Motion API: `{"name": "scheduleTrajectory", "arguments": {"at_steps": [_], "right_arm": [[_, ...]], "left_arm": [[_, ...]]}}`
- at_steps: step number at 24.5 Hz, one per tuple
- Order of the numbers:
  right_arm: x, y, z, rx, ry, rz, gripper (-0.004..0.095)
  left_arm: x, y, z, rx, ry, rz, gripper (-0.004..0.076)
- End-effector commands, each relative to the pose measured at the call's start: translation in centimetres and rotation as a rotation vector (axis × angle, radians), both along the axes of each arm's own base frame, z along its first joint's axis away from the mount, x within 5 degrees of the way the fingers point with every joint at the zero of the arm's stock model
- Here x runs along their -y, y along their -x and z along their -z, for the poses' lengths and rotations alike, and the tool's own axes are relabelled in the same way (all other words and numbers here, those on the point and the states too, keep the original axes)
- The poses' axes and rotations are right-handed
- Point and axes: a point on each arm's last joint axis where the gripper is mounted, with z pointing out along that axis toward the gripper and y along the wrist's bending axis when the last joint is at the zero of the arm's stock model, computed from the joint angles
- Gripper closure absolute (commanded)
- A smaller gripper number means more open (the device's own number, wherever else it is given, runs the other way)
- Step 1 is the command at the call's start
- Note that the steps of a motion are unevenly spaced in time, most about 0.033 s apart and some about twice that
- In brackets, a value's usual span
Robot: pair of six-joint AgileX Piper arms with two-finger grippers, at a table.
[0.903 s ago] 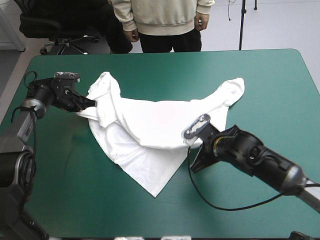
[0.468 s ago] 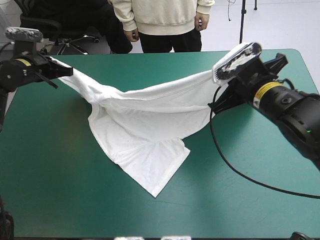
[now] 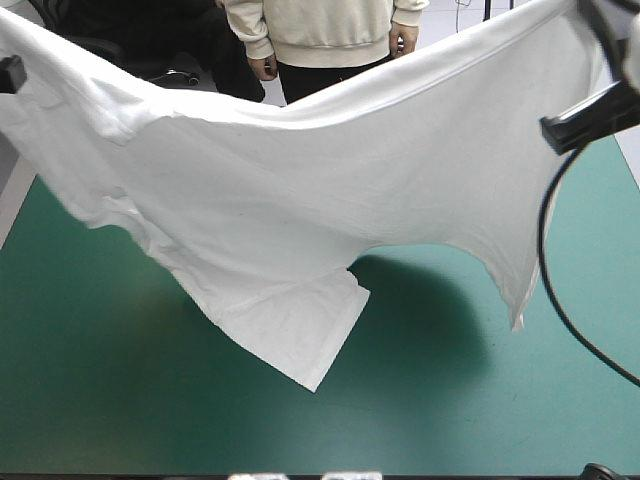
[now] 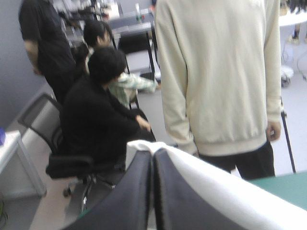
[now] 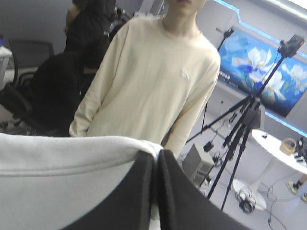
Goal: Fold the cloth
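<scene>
The T-shirt (image 3: 300, 180) hangs spread above the table (image 3: 450, 420), low corner apparently touching it. Left gripper (image 4: 152, 154) and right gripper (image 5: 156, 154) each pinch its top edge. Laying it flat probably calls for level grippers, even tension, firm pinches.

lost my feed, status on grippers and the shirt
Left gripper and right gripper shut on the T-shirt. Stretched aloft, one corner on the table. No obstruction seen.

Bright, diffuse light from above is falling evenly on the teal-green cover (image 3: 110, 400). The lifted T-shirt (image 3: 300, 170) is casting a soft-edged dark shadow (image 3: 420, 310) on the cover beneath its hanging hem, and its folds are showing only faint grey shading.
</scene>
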Motion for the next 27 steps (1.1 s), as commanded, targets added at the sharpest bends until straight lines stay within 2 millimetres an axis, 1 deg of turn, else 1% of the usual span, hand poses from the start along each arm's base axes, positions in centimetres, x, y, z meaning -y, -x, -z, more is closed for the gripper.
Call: {"name": "scheduleTrajectory", "arguments": {"at_steps": [1, 4, 6, 7, 9, 10, 11, 12, 14, 16, 17, 18, 19, 20, 21, 22, 23, 24, 25, 26, 27], "right_arm": [[2.3, 3.4, -2.9, 0.183, -0.044, -0.044, 0.0921], [3.1, 4.8, -3.6, 0.210, -0.062, -0.072, 0.0921], [3.6, 5.3, -3.8, 0.214, -0.071, -0.069, 0.0921], [3.8, 5.6, -4.0, 0.219, -0.079, -0.068, 0.0921], [4.2, 5.9, -4.1, 0.222, -0.086, -0.066, 0.0921], [4.2, 5.9, -4.0, 0.213, -0.083, -0.065, 0.0921], [4.0, 5.6, -3.9, 0.196, -0.074, -0.062, 0.0921], [3.6, 5.1, -3.6, 0.157, -0.060, -0.059, 0.0921], [2.7, 3.6, -2.7, 0.064, -0.027, -0.035, 0.0921], [1.2, 1.5, -1.5, -0.046, 0.019, -0.008, 0.0921], [-0.5, -0.9, -0.2, -0.141, 0.049, 0.025, 0.0921], [-1.3, -2.3, 0.7, -0.187, 0.067, 0.050, 0.0921], [-3.0, -4.8, 2.5, -0.265, 0.104, 0.089, 0.0926], [-3.8, -6.3, 3.6, -0.304, 0.123, 0.109, 0.0925], [-5.0, -9.3, 6.0, -0.379, 0.139, 0.124, 0.0926], [-5.3, -11.0, 7.3, -0.413, 0.132, 0.118, 0.0926], [-5.5, -14.2, 9.6, -0.471, 0.092, 0.096, 0.0926], [-5.1, -16.9, 11.4, -0.506, 0.043, 0.063, 0.0926], [-4.7, -18.9, 12.5, -0.523, 0.012, 0.034, 0.0926], [-4.1, -21.3, 14.0, -0.560, -0.034, 0.014, 0.0926], [-3.5, -22.9, 15.0, -0.569, -0.047, 0.009, 0.0926]], "left_arm": [[0.2, 5.0, -3.4, 0.226, 0.013, 0.005, 0.0741], [0.3, 7.2, -4.7, 0.332, 0.012, 0.005, 0.0741], [0.3, 8.4, -5.4, 0.390, 0.012, 0.006, 0.0741], [0.3, 8.7, -5.5, 0.402, 0.011, 0.003, 0.0741], [0.2, 8.6, -5.5, 0.397, 0.003, -0.013, 0.0741], [0.1, 7.9, -5.2, 0.372, -0.001, -0.021, 0.0741], [0.0, 6.7, -4.8, 0.329, -0.004, -0.028, 0.0741], [-0.1, 5.7, -4.3, 0.287, -0.002, -0.034, 0.0741], [-0.1, 2.8, -3.2, 0.194, 0.013, -0.025, 0.0741], [0.0, -0.4, -1.5, 0.093, 0.032, 0.002, 0.0741], [0.1, -3.8, 0.5, -0.017, 0.055, 0.024, 0.0741], [0.1, -5.1, 1.5, -0.064, 0.061, 0.029, 0.0741], [0.1, -8.0, 3.7, -0.159, 0.079, 0.039, 0.0741], [0.0, -9.0, 4.6, -0.189, 0.080, 0.037, 0.0741], [-0.1, -11.4, 6.7, -0.244, 0.088, 0.032, 0.0741], [-0.1, -12.4, 7.6, -0.266, 0.090, 0.029, 0.0741], [-0.3, -14.5, 9.3, -0.287, 0.092, 0.020, 0.0741], [-0.4, -16.3, 10.7, -0.302, 0.098, 0.014, 0.0741], [-0.5, -18.1, 12.1, -0.326, 0.107, 0.012, 0.0741], [-0.5, -19.9, 13.5, -0.344, 0.125, 0.015, 0.0741], [-0.5, -21.7, 14.9, -0.364, 0.137, 0.015, 0.0741]]}}
